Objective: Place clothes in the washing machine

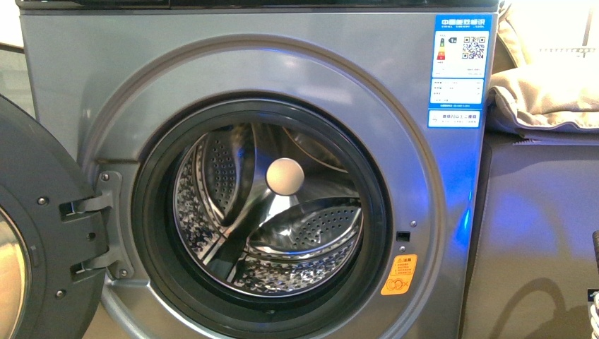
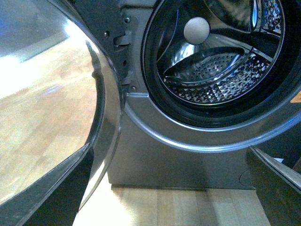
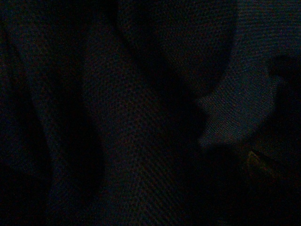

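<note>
The left gripper [image 2: 169, 155] hangs low near the floor, fingers [image 2: 275, 183] spread wide and holding nothing, facing the washing machine [image 1: 297, 78] (door [image 1: 42, 233] swung open, steel drum [image 1: 282, 233] showing). The right wrist view is dark, so I cannot tell the right gripper's state or where the clothes are.

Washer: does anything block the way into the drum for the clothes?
Nothing visible does. The door is swung open at the left, and the drum looks empty. The clothes show in no readable view; the right wrist view is dark.
</note>
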